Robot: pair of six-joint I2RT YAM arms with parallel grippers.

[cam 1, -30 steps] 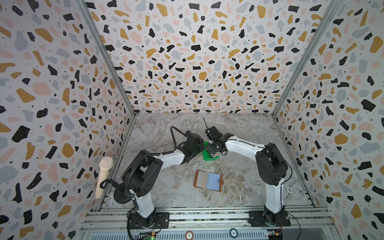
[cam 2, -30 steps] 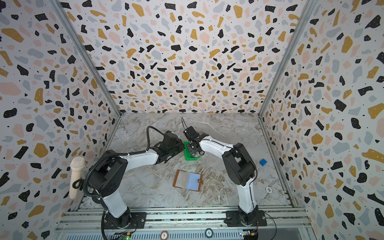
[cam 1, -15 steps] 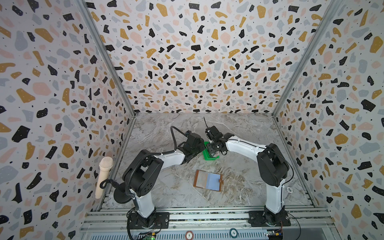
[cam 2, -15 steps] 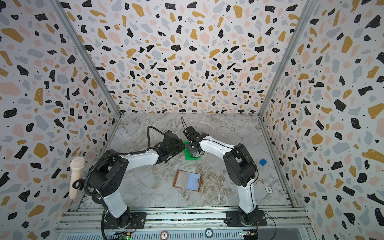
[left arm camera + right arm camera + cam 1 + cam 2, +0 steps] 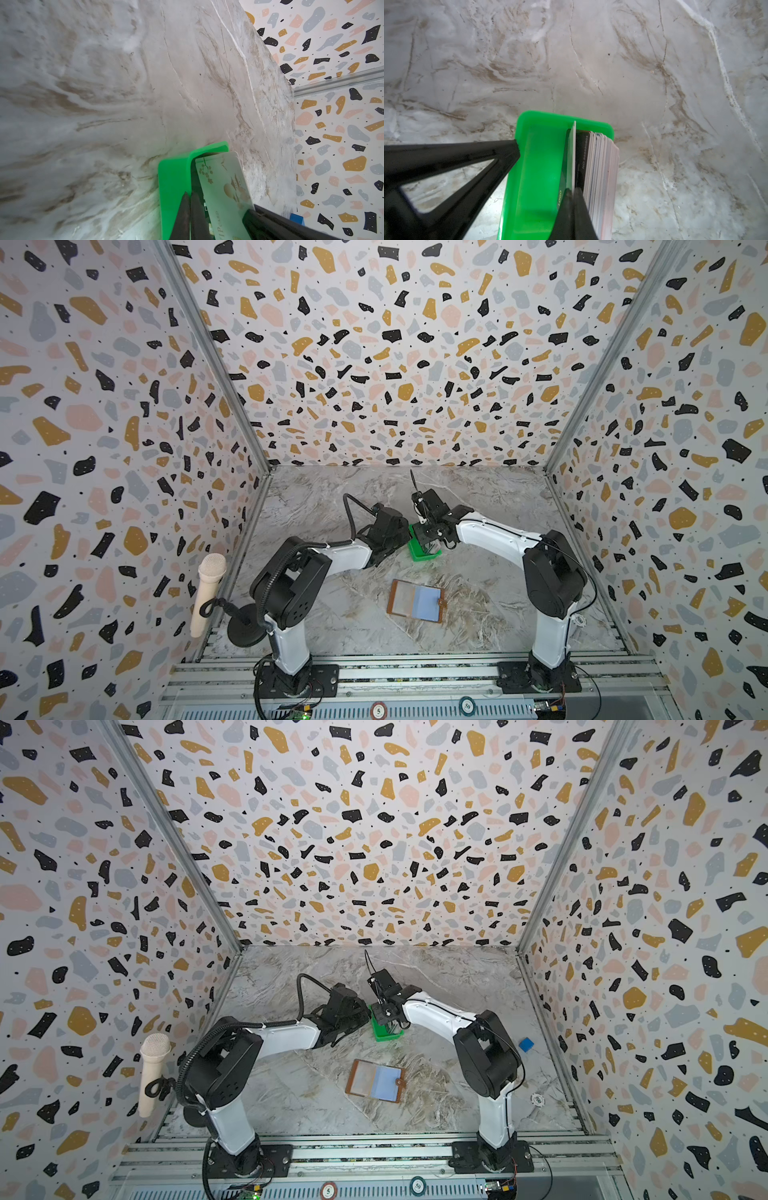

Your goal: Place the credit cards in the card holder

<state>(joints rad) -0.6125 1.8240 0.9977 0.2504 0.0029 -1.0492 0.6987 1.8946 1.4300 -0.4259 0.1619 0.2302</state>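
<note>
Right end effector (image 5: 573,190) pinches a card (image 5: 573,155) edge, apparently inside tray (image 5: 542,158).

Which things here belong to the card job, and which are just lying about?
Job: stack of mixed-colour plastic credit cards; open tan leather card holder; green plastic tray holding the stack; right hand pinching one white card; left hand resting against the tray rim.
Lying about: small blue cube; beige microphone; round white chip.

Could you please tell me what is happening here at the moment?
The right claw is shut on the edge of one white card standing in the green tray beside the other credit cards. The left claw, shut, rests its tip against the tray's rim. The card holder lies open on the table, apart from the tray.
</note>
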